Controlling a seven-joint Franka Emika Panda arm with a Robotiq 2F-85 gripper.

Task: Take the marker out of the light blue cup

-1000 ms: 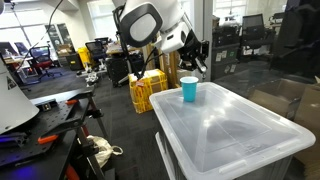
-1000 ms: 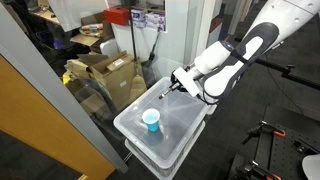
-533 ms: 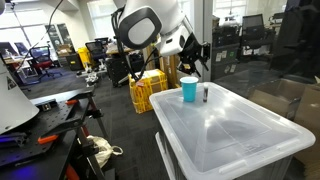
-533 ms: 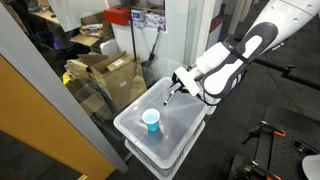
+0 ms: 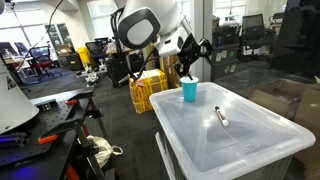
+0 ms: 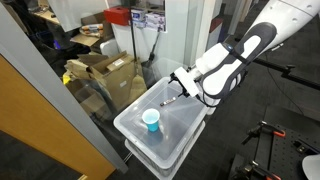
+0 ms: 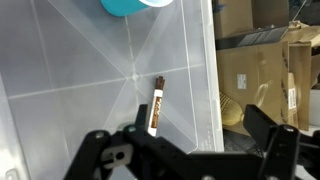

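Finding: the marker (image 5: 221, 116), upright in the air beside the light blue cup (image 5: 189, 90) half a second earlier, now lies flat near the bin lid's (image 5: 250, 145) centre. The cup stands near the middle of one lid end. The wrist view shows the gripper (image 7: 188, 138) fingers spread apart, empty.

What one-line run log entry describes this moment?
gripper: open, empty | marker: flat on bin lid, outside cup | cup: upright
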